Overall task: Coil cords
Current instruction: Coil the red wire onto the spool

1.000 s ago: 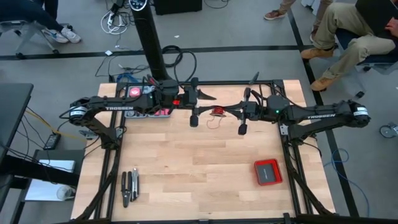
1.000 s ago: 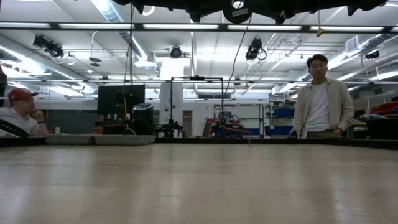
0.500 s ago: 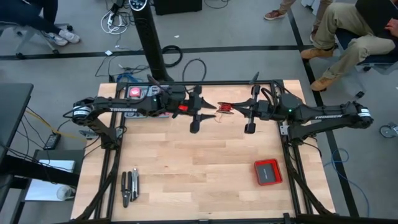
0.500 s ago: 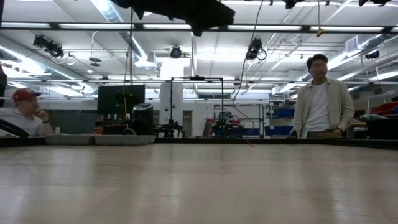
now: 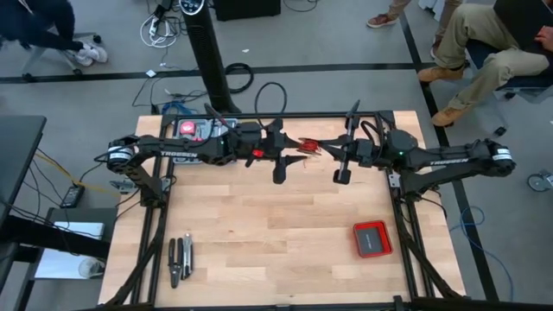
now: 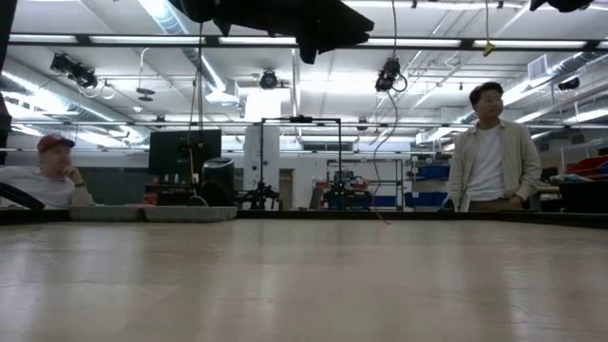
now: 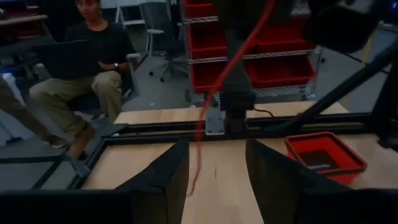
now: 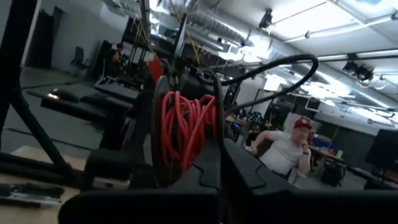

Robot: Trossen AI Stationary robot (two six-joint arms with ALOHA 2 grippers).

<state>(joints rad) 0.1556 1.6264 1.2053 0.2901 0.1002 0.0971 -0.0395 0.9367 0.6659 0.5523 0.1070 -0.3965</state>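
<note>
The cord is a thin red wire wound on a small black spool (image 5: 308, 147), held in the air over the table's far middle. My right gripper (image 5: 325, 149) reaches in from the right and is shut on the spool (image 8: 186, 127). My left gripper (image 5: 295, 155) comes from the left and stands open just beside the spool. A loose red strand (image 7: 200, 140) hangs down from the spool between the left gripper's open fingers (image 7: 163, 180). Whether the strand touches them, I cannot tell. My right gripper pinches the black spool at its rim (image 8: 200, 155) between its two fingers, which come roughly level from the table's right side. The spool stands on edge with the red windings (image 8: 189, 118) showing, lifted clear of the table. The fingers hide the exact contact.
A flat red square box (image 5: 372, 238) lies near the table's right front. Black hand tools (image 5: 180, 257) lie at the left front, and small red and white items (image 5: 192, 128) sit at the far left edge. People sit and stand beyond the table.
My left gripper has moved toward the table's right, closer to the spool, sinking a little and rolling. My right gripper has tipped upward and carried the spool slightly toward the far edge. Neither gripper's opening has changed.
</note>
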